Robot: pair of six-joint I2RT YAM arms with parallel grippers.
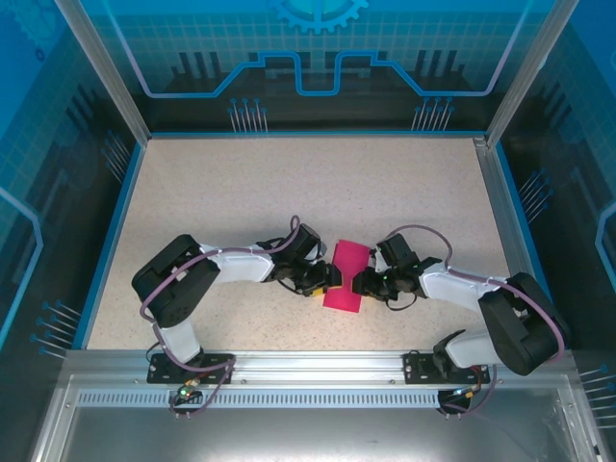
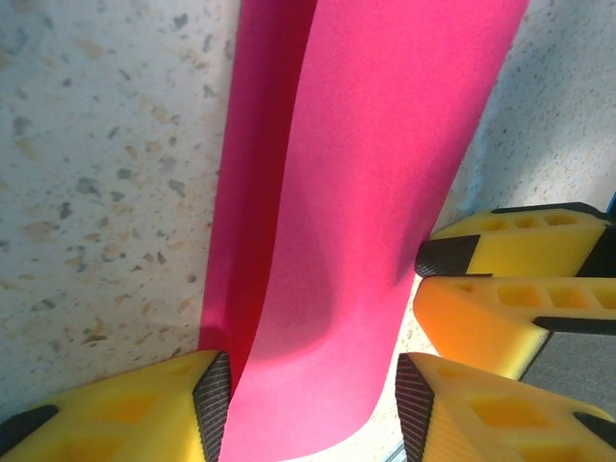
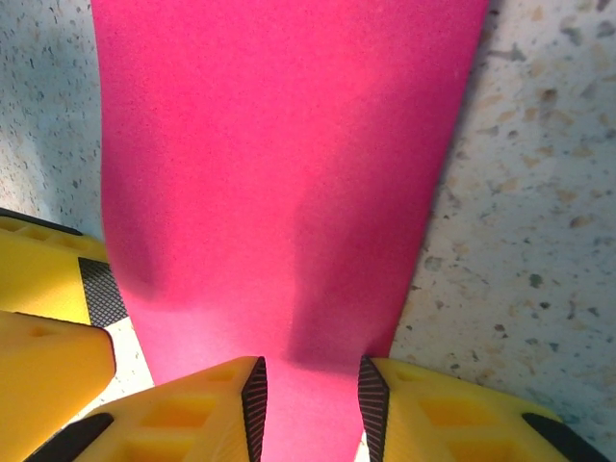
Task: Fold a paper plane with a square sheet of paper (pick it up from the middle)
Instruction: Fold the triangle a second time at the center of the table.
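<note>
The square sheet of paper (image 1: 346, 274), plain magenta-pink, lies bent over on itself as a narrow strip on the speckled table; it has no paper plane shape. My left gripper (image 1: 332, 279) meets its left edge and my right gripper (image 1: 358, 282) its right edge. In the left wrist view the curled upper layer of the paper (image 2: 366, 192) runs between the parted jaws of the left gripper (image 2: 313, 409), with a gap at the right pad. In the right wrist view the paper (image 3: 289, 144) passes between the parted jaws of the right gripper (image 3: 311, 404).
The speckled table (image 1: 289, 183) is ringed by a blue rim and clear walls (image 1: 115, 144). A metal rail (image 1: 308, 364) carries both arm bases at the near edge. The right gripper's yellow fingers (image 2: 510, 241) crowd the left wrist view.
</note>
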